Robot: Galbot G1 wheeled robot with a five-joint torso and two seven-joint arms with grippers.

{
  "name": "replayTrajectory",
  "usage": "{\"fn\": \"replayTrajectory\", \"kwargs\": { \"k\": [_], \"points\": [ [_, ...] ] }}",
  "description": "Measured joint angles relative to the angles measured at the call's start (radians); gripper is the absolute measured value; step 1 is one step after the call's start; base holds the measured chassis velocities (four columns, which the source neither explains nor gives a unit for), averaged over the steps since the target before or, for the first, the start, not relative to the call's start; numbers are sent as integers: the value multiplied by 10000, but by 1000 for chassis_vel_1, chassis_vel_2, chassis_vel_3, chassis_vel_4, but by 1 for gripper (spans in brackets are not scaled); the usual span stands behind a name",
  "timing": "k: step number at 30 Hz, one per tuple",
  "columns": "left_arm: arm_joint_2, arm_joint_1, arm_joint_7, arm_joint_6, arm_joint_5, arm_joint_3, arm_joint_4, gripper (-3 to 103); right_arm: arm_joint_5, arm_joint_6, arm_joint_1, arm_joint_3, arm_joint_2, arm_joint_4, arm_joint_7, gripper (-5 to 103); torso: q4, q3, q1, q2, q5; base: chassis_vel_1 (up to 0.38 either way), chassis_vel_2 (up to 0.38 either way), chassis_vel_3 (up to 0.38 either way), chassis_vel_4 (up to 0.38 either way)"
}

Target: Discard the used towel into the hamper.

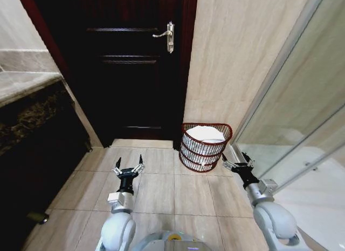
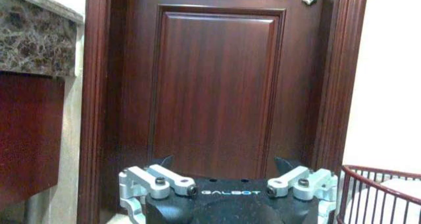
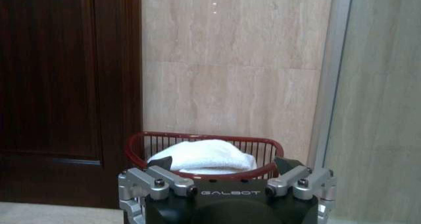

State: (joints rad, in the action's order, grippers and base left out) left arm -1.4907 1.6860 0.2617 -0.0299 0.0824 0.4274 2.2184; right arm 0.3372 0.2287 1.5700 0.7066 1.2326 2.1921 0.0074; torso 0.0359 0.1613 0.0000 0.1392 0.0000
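**Towel lodged in the hamper, both grippers empty**

Stage of the task. The towel (image 1: 205,133), white and loosely bunched, lies inside the hamper (image 1: 204,154), so the discarding appears to be done. As far as these views show, nothing remains but for the arms to draw clear.

Right arm. The right gripper (image 1: 237,163) hovers over the tiled floor (image 1: 161,191) just beside the hamper, on the side nearer the glass shower partition (image 1: 291,127). Its fingers are spread apart and carry nothing. In its wrist view the hamper (image 3: 204,155) stands straight ahead of the gripper (image 3: 224,167), with the towel (image 3: 204,156) mounded up to about rim level.

Left arm. The left gripper (image 1: 128,165) hangs above the floor, well apart from the hamper, which stands off to its right and a little ahead. Its fingers are likewise spread and empty. Ahead of the gripper (image 2: 224,165) in its wrist view is the dark wooden door (image 2: 217,86); the hamper's rim (image 2: 375,177) enters at the edge.

Container. The hamper is an open-weave red-brown wire basket standing upright on the floor against the beige wall (image 1: 237,62), just beside the door frame. It holds the towel, which fills its upper part; whether anything lies beneath cannot be told.
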Motion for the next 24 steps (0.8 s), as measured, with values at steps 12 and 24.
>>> {"fn": "replayTrajectory", "kwargs": {
  "k": [12, 24],
  "points": [
    [47, 131, -66, -150, 49, 203, 53, 100, -279, 8, 60, -244, 278, 240, -14, 100, 2, 0, 0, 0, -1, 0, 0, 0, 0],
    [37, 110, -320, -1, 235, 182, 145, 100, -368, 81, 29, -270, 269, 391, 40, 100, 1, 0, 0, 0, 1, -9, 6, 4, -8]
  ]
}}
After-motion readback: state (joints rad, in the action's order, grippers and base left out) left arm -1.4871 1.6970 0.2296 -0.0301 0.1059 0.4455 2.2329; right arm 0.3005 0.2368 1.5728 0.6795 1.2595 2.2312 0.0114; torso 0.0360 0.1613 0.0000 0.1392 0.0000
